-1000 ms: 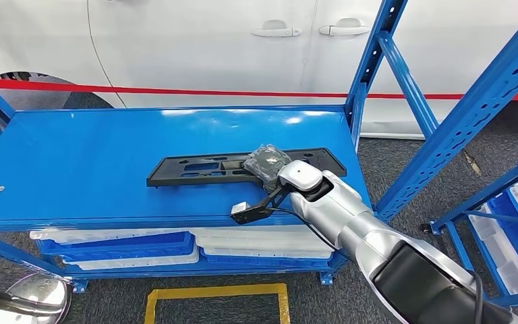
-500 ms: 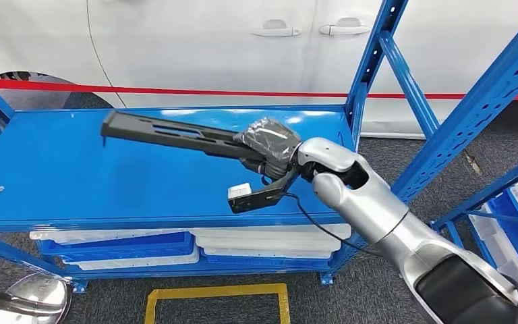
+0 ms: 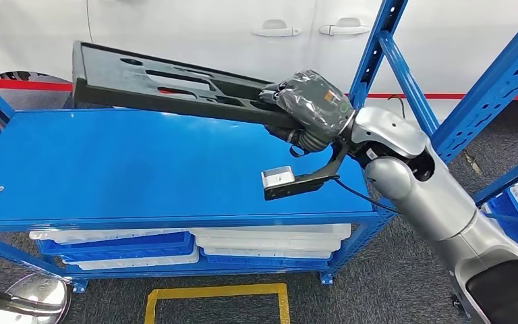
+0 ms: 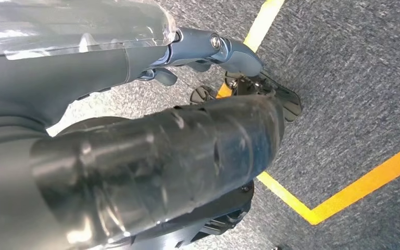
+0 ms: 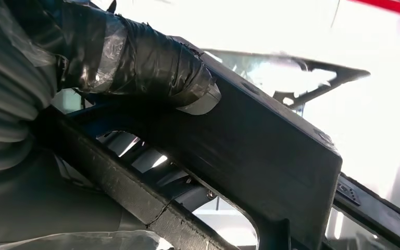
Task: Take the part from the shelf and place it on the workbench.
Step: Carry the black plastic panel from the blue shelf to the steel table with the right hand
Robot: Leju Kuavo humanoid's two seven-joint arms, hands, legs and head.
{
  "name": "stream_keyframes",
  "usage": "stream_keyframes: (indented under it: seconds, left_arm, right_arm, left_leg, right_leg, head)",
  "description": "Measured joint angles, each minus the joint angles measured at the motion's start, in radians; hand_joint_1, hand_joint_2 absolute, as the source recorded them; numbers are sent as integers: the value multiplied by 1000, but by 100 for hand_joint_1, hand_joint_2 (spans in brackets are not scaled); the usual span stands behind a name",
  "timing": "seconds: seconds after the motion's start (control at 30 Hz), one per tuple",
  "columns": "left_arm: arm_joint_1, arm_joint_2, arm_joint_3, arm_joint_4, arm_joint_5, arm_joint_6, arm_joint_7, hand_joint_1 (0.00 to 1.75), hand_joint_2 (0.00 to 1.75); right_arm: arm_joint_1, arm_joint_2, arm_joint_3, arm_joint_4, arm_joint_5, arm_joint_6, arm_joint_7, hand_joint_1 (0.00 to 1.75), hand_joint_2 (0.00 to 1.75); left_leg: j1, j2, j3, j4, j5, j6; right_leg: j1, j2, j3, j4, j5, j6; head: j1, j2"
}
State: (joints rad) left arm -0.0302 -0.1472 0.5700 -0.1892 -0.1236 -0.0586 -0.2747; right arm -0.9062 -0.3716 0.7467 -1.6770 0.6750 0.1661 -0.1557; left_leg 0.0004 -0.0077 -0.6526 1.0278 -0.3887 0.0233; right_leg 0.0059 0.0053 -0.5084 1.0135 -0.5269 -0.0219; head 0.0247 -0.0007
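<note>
The part (image 3: 168,84) is a long flat black plastic panel with slots cut through it. My right hand (image 3: 310,108), wrapped in dark film, grips its right end and holds it in the air above the blue shelf top (image 3: 108,169), with the free end pointing left and slightly up. In the right wrist view the thumb (image 5: 135,57) presses on the part (image 5: 260,151) from above. My left hand (image 4: 151,156) hangs over the grey floor with its fingers spread and holds nothing.
Blue rack uprights (image 3: 371,61) stand just right of my right hand. A white car (image 3: 243,40) sits behind the shelf. White and blue trays (image 3: 175,246) lie on the level below. A second rack with bins (image 3: 512,223) is at the right. Yellow floor lines (image 3: 216,293) run below.
My right hand has lifted the part off the shelf top, raising it and carrying it to the right. The part now hangs well above the shelf.
</note>
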Motion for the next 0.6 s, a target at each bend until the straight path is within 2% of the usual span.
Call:
stream_keyframes:
  seconds: [0.1,0.23,0.6]
  left_arm:
    - [-1,0,4,0,-3,9,-2,0,0]
    - [-1,0,10,0,-10,17,-4,0,175]
    - [-2,0,15,0,-12,25,-8,0,175]
  right_arm:
    - [2,-20,-7,-32,-6,-4,-1,175,175]
    - [7,-36,-17,-56,-12,-4,-1,175,175]
    - [20,-53,-20,-70,-13,-4,-1,175,175]
  left_leg:
    - [0,0,0,0,0,0]
    - [0,0,0,0,0,0]
    - [0,0,0,0,0,0]
  right_leg:
    - [0,0,0,0,0,0]
    - [0,0,0,0,0,0]
    - [0,0,0,0,0,0]
  head:
    - [0,0]
    - [0,0]
    - [0,0]
